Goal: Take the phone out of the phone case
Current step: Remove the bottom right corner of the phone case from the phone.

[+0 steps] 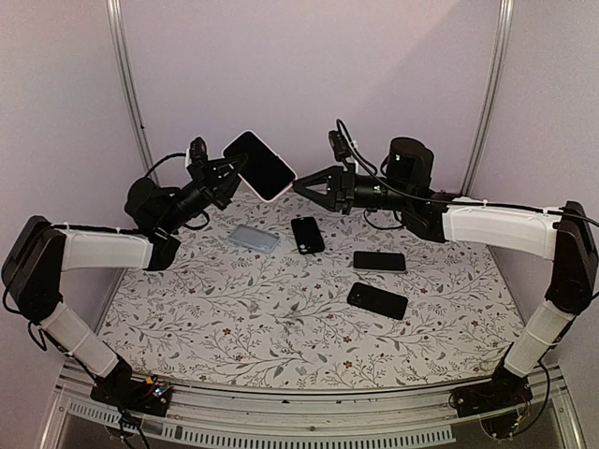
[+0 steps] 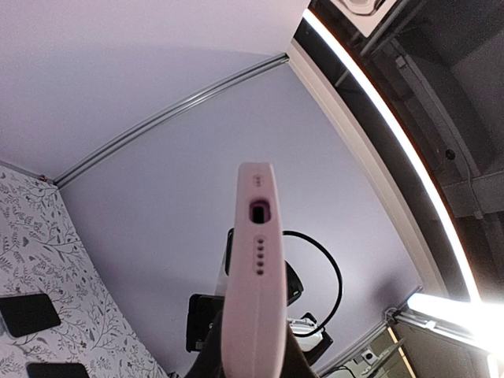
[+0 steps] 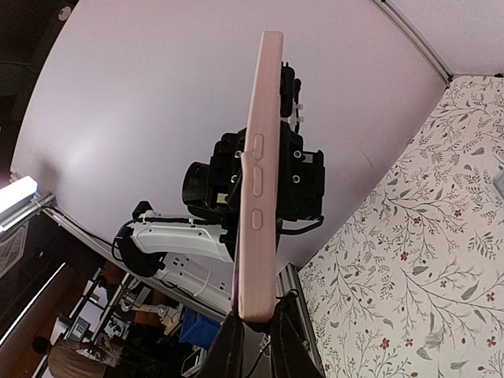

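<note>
A phone (image 1: 256,161) with a dark screen sits in a pale pink case (image 1: 283,190) and is held tilted in the air above the back of the table. My left gripper (image 1: 227,174) is shut on the case's left side. In the left wrist view the case's end (image 2: 256,260), with its port and speaker holes, rises from between my fingers (image 2: 201,354). My right gripper (image 1: 299,185) is opening at the case's lower right corner. In the right wrist view the case's buttoned side (image 3: 258,181) stands up from my right gripper (image 3: 256,323).
On the floral table (image 1: 234,318) lie a clear grey case (image 1: 255,238), a small black phone (image 1: 307,234) and two more black phones (image 1: 379,261) (image 1: 376,299). Purple walls close in the back and sides.
</note>
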Motion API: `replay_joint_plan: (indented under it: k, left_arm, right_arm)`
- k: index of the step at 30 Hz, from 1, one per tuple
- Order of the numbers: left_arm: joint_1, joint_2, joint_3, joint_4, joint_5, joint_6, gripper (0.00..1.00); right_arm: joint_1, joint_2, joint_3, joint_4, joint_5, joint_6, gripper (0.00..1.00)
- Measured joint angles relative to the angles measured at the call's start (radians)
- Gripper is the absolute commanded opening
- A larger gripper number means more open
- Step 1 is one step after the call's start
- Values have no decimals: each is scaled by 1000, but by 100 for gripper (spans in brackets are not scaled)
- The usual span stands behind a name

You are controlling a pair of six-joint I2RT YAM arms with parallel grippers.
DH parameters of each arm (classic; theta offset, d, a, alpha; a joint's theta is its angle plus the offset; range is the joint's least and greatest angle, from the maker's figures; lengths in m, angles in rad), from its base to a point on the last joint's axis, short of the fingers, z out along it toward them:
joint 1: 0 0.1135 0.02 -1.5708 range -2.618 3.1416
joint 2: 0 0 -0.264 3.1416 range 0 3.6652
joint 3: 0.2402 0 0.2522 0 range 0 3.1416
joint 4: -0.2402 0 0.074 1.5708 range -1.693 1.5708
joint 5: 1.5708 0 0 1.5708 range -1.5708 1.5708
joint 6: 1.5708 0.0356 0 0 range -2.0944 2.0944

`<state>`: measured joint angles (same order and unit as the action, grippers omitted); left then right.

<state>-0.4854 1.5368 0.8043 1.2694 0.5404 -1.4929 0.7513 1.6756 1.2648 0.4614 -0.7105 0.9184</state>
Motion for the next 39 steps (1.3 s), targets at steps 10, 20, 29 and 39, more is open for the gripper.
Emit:
replay_joint_plan:
  k: [10,20,29,39]
  left_arm:
    - [4,-18,16,-62,0,69,0]
    - [4,-67,14,-133,5,151,0]
    - [4,-67,14,-136,21,157,0]
    - [4,-59,14,-110,16,109,0]
  right_arm:
    - [-2,0,26,-82,29,-18,11]
    - [1,1,26,-116,48,-18,12]
    - [1,3,27,-129,50,-18,19]
    - [-2,17,41,-95,25,-18,24]
